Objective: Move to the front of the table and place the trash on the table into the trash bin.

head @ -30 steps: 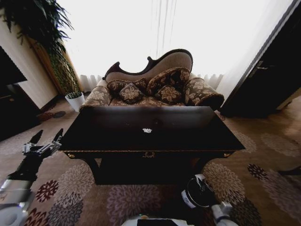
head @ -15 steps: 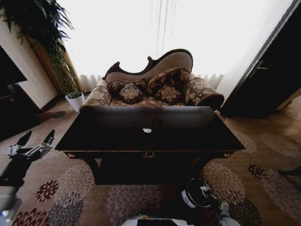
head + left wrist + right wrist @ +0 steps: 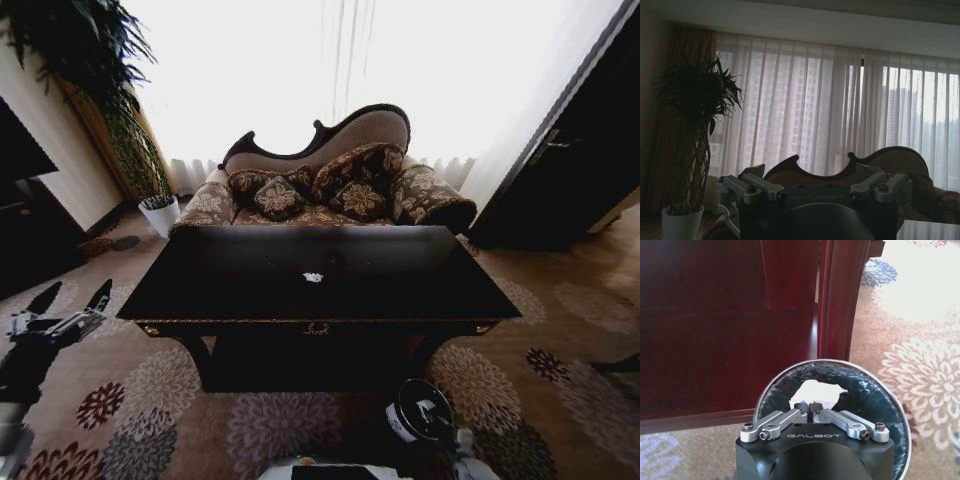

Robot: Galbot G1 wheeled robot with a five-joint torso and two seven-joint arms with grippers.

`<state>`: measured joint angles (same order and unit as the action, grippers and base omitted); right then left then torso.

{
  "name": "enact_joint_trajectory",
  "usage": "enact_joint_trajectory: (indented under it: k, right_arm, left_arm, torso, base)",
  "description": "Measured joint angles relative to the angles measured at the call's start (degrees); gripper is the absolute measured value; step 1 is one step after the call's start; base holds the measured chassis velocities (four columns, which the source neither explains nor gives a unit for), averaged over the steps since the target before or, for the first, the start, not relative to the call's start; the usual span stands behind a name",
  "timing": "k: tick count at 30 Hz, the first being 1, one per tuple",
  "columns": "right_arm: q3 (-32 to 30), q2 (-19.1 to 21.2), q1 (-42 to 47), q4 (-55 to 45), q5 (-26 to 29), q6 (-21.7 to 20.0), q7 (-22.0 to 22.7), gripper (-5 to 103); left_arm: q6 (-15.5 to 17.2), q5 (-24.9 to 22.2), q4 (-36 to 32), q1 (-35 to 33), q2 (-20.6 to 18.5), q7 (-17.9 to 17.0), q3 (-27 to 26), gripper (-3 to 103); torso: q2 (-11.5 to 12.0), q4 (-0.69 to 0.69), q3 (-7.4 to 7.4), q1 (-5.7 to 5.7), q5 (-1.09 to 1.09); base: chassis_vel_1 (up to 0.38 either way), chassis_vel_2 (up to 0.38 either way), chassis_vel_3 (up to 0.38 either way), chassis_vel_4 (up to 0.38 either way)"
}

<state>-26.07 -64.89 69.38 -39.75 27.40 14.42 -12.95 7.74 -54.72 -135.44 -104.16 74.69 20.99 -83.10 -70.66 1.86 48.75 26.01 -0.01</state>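
Observation:
The dark glossy table (image 3: 400, 285) stands straight ahead, with one small white paper wad of trash (image 3: 313, 277) near the middle of its top. The black trash bin (image 3: 403, 400) sits on the carpet below the table's front right. My right gripper (image 3: 810, 407) hangs over the bin's mouth (image 3: 774, 390), shut. A white crumpled wad (image 3: 820, 389) is held in the fingertips over the bin. My left gripper (image 3: 72, 300) is open and empty, well above table height, left of the table's corner; in the left wrist view the left gripper (image 3: 812, 187) faces the curtains.
A patterned sofa (image 3: 330, 190) with cushions stands behind the table. A potted plant in a white pot (image 3: 158, 213) is at the back left. A dark cabinet (image 3: 30, 235) lines the left wall. A table leg (image 3: 840, 295) rises just beyond the bin.
My left gripper has barely moved. The right arm has sunk lower at the bottom edge, by the bin.

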Motion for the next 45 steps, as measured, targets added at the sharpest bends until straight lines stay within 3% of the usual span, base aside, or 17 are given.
enact_joint_trajectory:
  k: [2,5,8,11,14,17,18,23,26,27,45]
  right_arm:
    - [-0.61,0.27,-0.41,0.87,-1.56,0.27,-0.40,5]
    - [-0.87,0.14,-0.38,1.00,-1.53,0.38,-0.92,21]
    - [-0.98,-0.07,-0.28,0.88,-1.45,0.44,-1.35,27]
    - [-1.15,-0.20,-0.08,0.68,-1.24,0.58,-1.84,43]
    - [-1.19,-0.20,0.04,0.53,-1.16,0.62,-2.03,48]
    - [-1.23,-0.18,0.36,-0.02,-1.05,0.65,-2.10,65]
    - [-1.23,-0.18,0.36,-0.02,-1.05,0.65,-2.10,65]
    - [-1.26,-0.17,2.00,-2.35,-0.31,0.66,-2.23,87]
    - [-1.30,-0.23,2.72,-3.48,-0.09,0.66,-2.24,92]
    - [-1.35,-0.39,3.72,-4.90,-0.03,0.66,-2.30,99]
    - [-6.53,-1.85,23.21,-30.29,-0.67,1.48,-7.91,100]
  left_arm:
    - [-0.01,0.10,0.05,0.02,0.11,0.00,0.06,100]
    - [-0.04,0.27,0.16,0.27,0.35,0.00,0.38,100]
    - [-0.05,0.43,0.15,0.32,0.54,0.00,0.61,100]
    - [-0.09,0.65,-0.04,0.31,0.93,0.00,0.87,100]
    - [-0.13,0.68,-0.14,0.18,1.07,0.00,0.86,100]
    - [-0.22,0.69,-0.34,-0.08,1.29,0.01,0.67,100]
    - [-0.22,0.69,-0.34,-0.08,1.29,0.01,0.67,100]
    - [-0.33,0.66,-0.80,-0.24,1.87,0.05,0.64,100]
    - [-0.35,0.66,-0.94,-0.20,2.06,0.07,0.84,100]
    - [-0.37,0.69,-1.05,-0.03,2.21,0.09,1.11,100]
    - [-0.33,1.54,-0.01,4.31,3.46,0.10,4.71,100]
  torso:
    - [0.00,0.00,0.00,0.00,-0.01]
    - [0.00,0.00,0.00,0.00,-0.01]
    - [0.00,0.00,0.00,0.00,0.00]
    - [0.00,0.00,0.00,0.00,0.00]
    - [0.00,0.00,0.00,0.00,0.00]
    - [0.00,0.00,0.00,0.00,0.00]
    - [0.00,0.00,0.00,0.00,0.00]
    - [0.00,0.01,0.00,0.00,0.00]
    - [0.00,0.01,0.00,0.00,0.00]
    - [0.00,0.00,0.00,0.00,-0.01]
    - [0.00,0.00,0.00,0.00,-0.01]
  base:
    - [0.000,0.000,0.000,0.000]
    - [0.000,0.000,0.000,0.000]
    - [0.000,0.000,0.000,0.000]
    - [0.000,0.000,0.000,0.000]
    - [0.000,0.000,0.000,0.000]
    - [0.000,0.000,0.000,0.000]
    - [0.000,0.000,0.000,0.000]
    - [0.000,0.000,0.000,0.000]
    - [0.000,0.000,0.000,0.000]
    - [0.000,0.000,0.000,0.000]
    - [0.000,0.000,0.000,0.000]
